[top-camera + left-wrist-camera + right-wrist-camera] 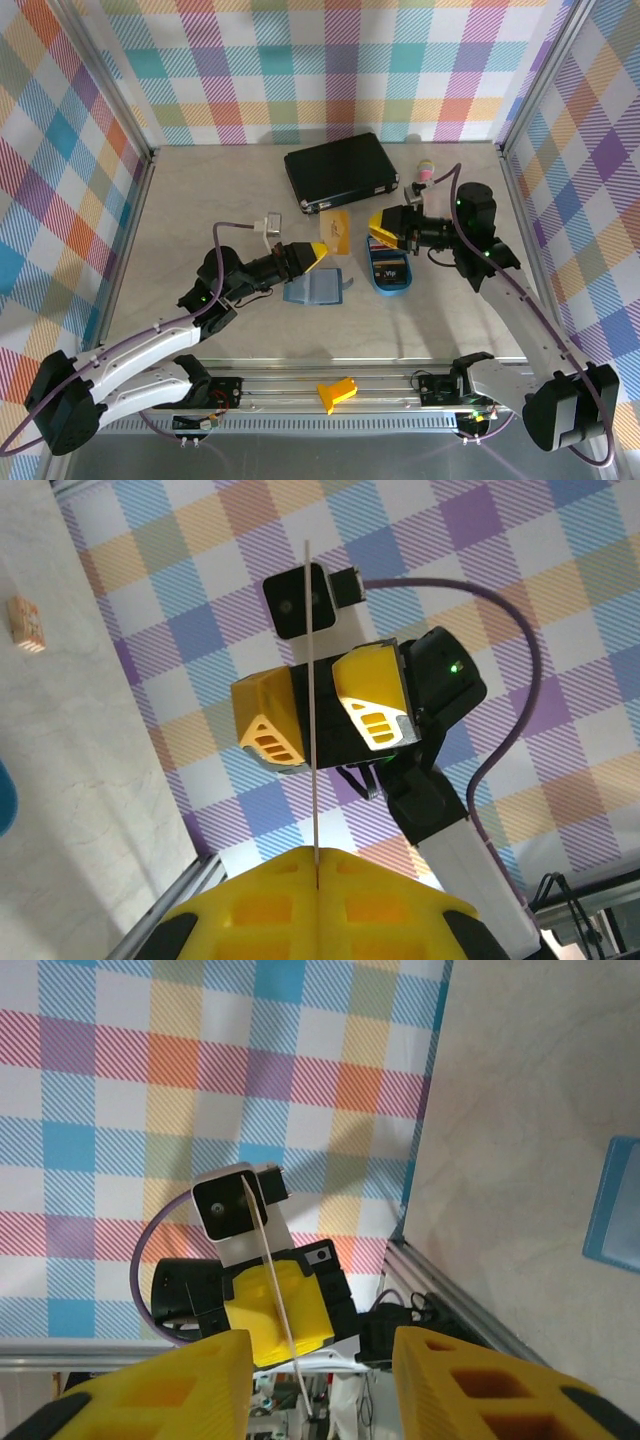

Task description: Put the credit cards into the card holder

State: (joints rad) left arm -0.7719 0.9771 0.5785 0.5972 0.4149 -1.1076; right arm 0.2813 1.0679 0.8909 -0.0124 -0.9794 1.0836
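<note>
1. Here, the worktop (pixel 200 190) has checked walls at the back and on both sides. Its whole left part is bare, with lots of room to move.
2. The black case (pixel 342 170) lies shut near the back wall.
3. The blue tray (pixel 390 290) sits right of the middle, under the right arm. The cards in the tray (pixel 388 266) lie flat.
4. The card holder (pixel 312 289) lies open and flat, just beside the tray on its left. There is bare worktop in front of it.
5. The orange card (pixel 338 232) is up in the air between the two arms, above the card holder's back edge. From the left wrist it looks like a thin line (pixel 311 680).
6. The left pincer (pixel 318 256) is closed tight on one end of the orange card.
7. The right pincer (pixel 320 1380) is partly open. The card's edge (pixel 268 1260) points at the gap.
</note>
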